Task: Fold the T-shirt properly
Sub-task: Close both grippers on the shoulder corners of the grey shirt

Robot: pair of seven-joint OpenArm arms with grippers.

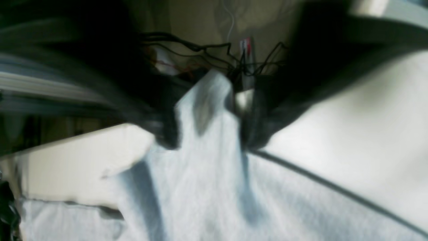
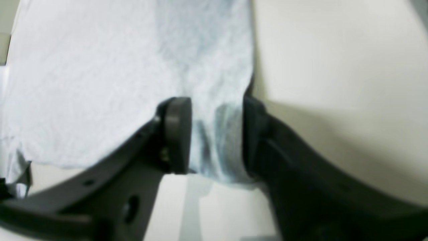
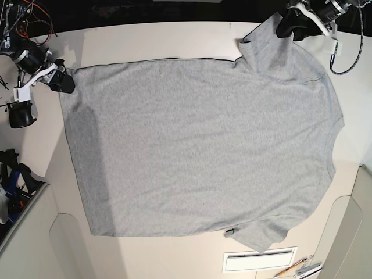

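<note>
**Tally of things in view**

One heather-grey short-sleeved cotton T-shirt point(image 3: 197, 145), spread plain side up. One pale cream table point(image 3: 157, 38) beneath it. Two black robot grippers: left gripper point(image 3: 290, 26) at the sleeve in the upper right of the base view, right gripper point(image 3: 61, 81) at the hem corner on the left. Two short sleeves counted on the shirt. One white slotted vent plate point(image 3: 260, 260) near the bottom edge. One yellow pencil point(image 3: 289, 268) beside it. One bundle of red and black wires point(image 3: 26, 14) at top left.
</note>
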